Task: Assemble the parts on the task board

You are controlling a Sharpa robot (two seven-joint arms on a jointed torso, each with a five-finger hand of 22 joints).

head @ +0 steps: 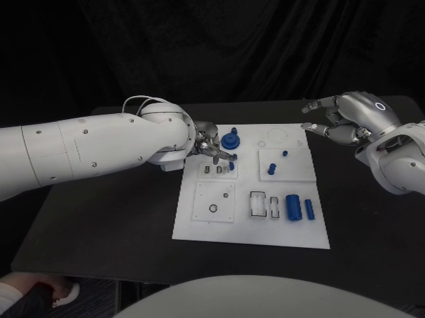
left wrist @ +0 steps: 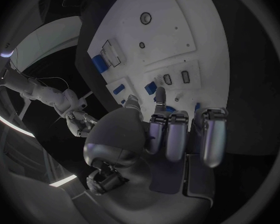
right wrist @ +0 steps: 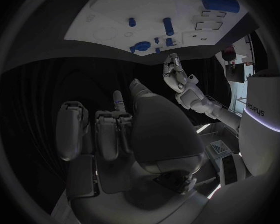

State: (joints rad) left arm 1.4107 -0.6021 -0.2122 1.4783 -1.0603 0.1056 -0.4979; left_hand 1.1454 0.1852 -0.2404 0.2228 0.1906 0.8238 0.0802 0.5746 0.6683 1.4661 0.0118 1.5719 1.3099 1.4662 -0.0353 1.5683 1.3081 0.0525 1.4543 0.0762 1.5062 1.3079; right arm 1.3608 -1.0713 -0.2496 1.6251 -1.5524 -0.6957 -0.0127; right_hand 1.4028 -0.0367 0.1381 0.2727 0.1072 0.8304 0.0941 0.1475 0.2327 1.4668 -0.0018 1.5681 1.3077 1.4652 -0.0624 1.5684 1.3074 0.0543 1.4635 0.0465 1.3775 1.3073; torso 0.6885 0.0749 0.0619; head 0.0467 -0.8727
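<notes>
Over the task board [head: 198, 225], a small blue peg [head: 231, 166] is near the left hand's [head: 210, 147] fingertips beside the slotted plate, seemingly for insertion, a grip being called for next, while the right hand [head: 349, 119] is being kept empty, loosely curled.

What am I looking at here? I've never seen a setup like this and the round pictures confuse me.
It is a robot with two white arms ending in silver hands, at a black table. The square picture looks down from its head; each round one comes from a camera at a wrist, behind that hand. On the table lies a white task board with small blue parts. The left hand reaches over the board, fingertips near a blue part. The right hand hovers beside the board, holding nothing.
</notes>
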